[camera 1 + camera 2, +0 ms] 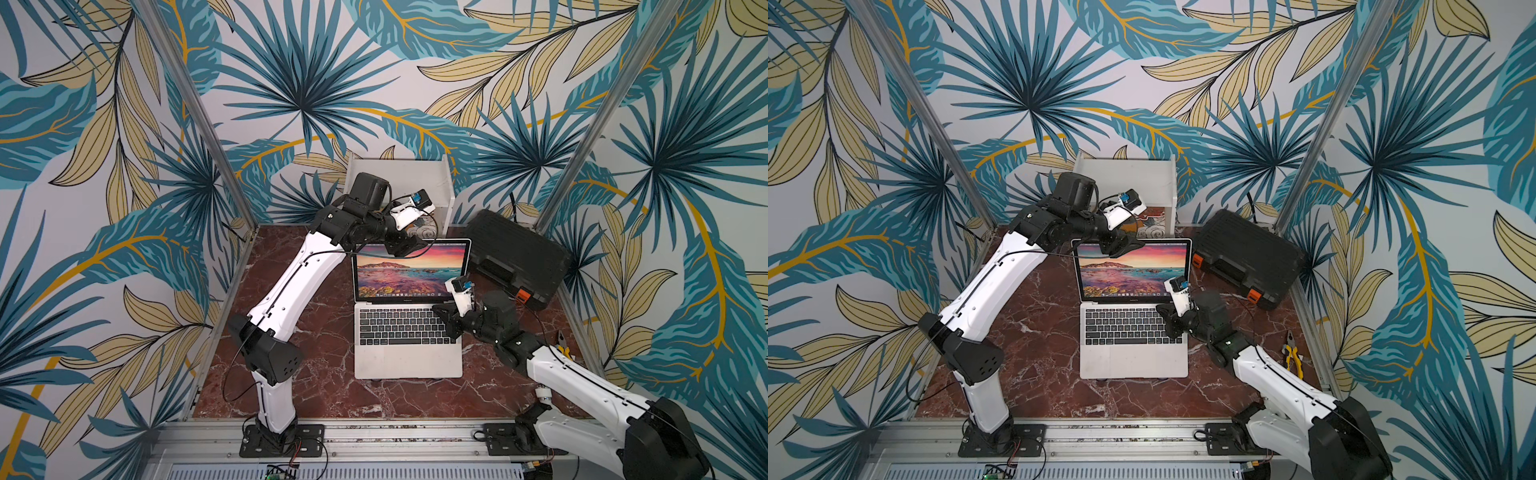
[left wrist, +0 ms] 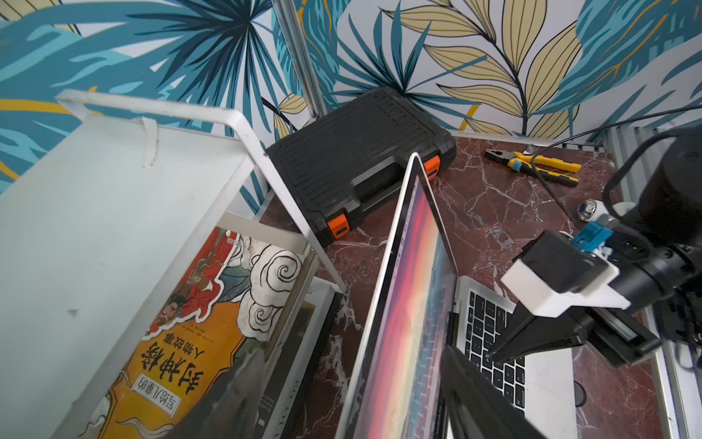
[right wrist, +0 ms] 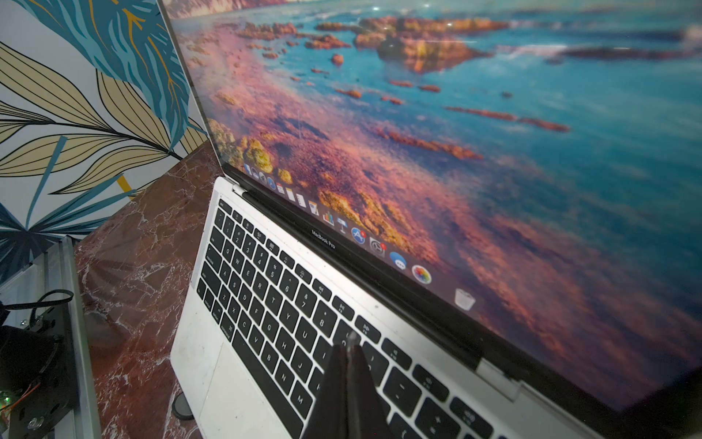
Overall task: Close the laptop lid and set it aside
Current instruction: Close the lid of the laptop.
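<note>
**My right gripper stands in the path of the lid**

The biggest danger that I see is my own right gripper [image 3: 349, 340]. Its jaws are closed together, and the tip rests on the keys [image 3: 273, 300] or is above them, I cannot tell which, at the right part of the keyboard. If the lid [image 1: 409, 270] comes down while it is there, the screen can hit the black fingers and crack, or the gripper can be pinched. I judge that it must leave in time. But nothing holds the base now, and the laptop [image 1: 407, 359] can slide on the table [image 1: 324, 332] or lift at the front.

My left gripper [image 1: 411, 247] is above the top edge of the lid, near its middle. Its jaws are open and above the edge, so I do not grip it. A push from one finger can twist the thin panel, or the finger can slip off the edge. Then the lid may fall by itself and shut hard.

The shelf [image 1: 399, 178] is just behind and the case [image 1: 515, 257] is near the right back corner, so there is little room to set it aside there.

The laptop lies in the middle of the table, open. It is thin and silver, with black keys and a big trackpad. The lid leans a little back, and its display shows a pink and blue seascape.
</note>
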